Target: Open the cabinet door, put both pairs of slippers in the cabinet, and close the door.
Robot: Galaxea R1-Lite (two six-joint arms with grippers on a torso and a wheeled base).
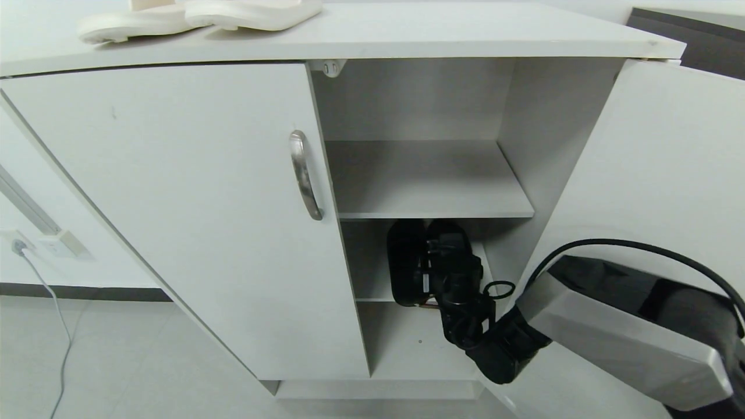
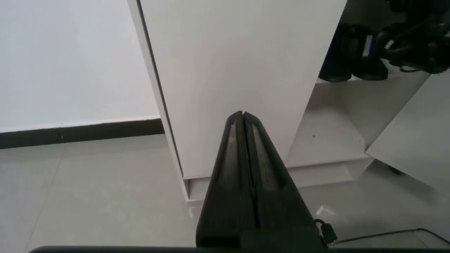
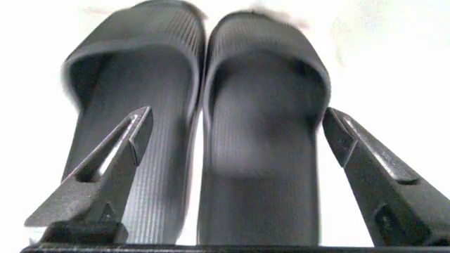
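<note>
- Straddles black slippers point(image 3: 267, 140) with right gripper point(image 3: 237, 118) released wide, in wrist close-up;
- Holds left gripper point(image 2: 242, 123) clenched, empty, facing closed door point(image 2: 232, 63);
- Shows, from head view, white slippers point(image 1: 192, 17) atop cabinet point(image 1: 465, 35).

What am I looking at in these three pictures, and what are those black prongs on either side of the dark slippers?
This is a two-armed robot on wheels. Each arm ends in a gripper, a two-fingered clamp. The wide picture comes from a camera on its head, looking down at a white cabinet with its right door open and its left door closed. A pair of white slippers lies on the cabinet's top. The other two pictures come from cameras on the wrists. The right wrist one looks past the right gripper at a pair of black slippers standing on a lower shelf. Its spread fingers are your prongs. The left wrist one shows the left gripper, shut and empty, low in front of the closed door.
</note>
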